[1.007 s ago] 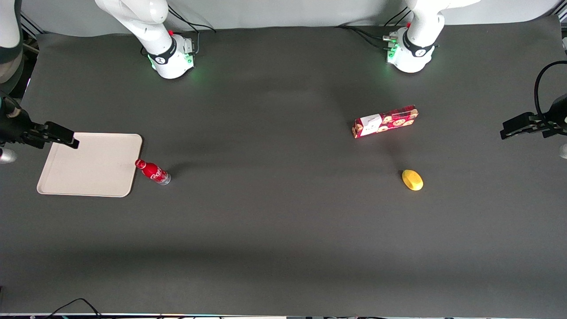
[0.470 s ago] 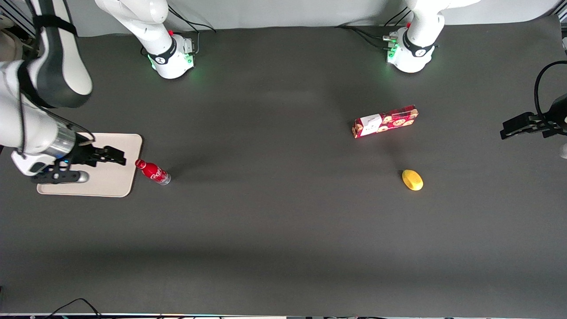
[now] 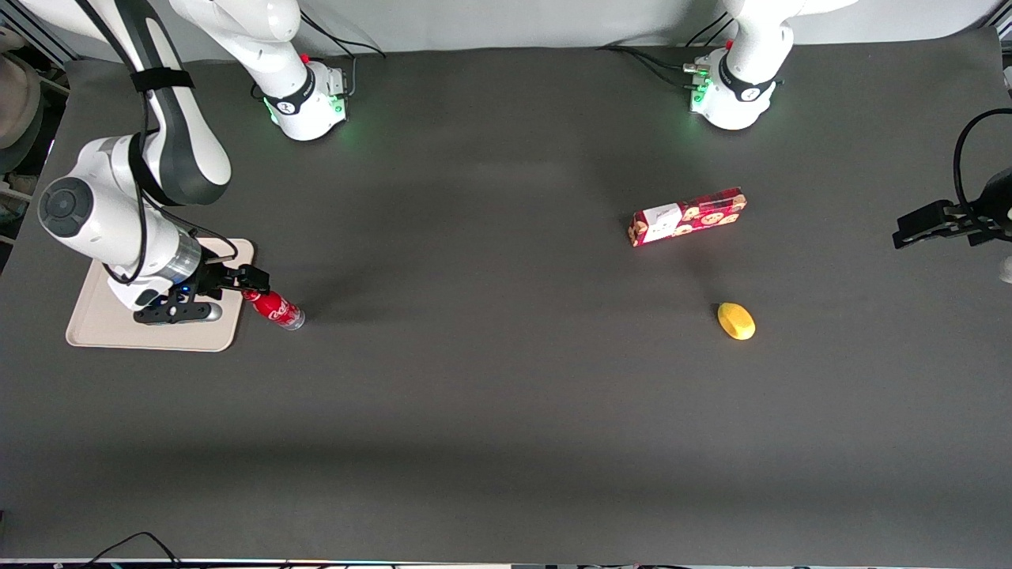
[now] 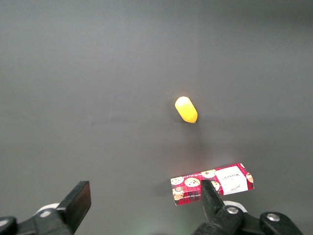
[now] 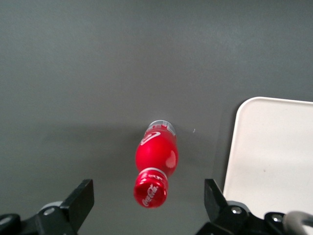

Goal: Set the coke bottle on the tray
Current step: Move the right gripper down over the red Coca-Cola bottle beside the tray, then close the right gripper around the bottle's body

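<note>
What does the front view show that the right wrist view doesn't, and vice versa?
Front only: the cookie box and the yellow object, both toward the parked arm's end of the table, plus the whole tray outline.
Right wrist only: the top of the bottle's red cap, and the gap between the open fingers, with the bottle standing in line with it, ungripped.
Both: the coke bottle upright on the table beside the tray, and the gripper close above it.
</note>
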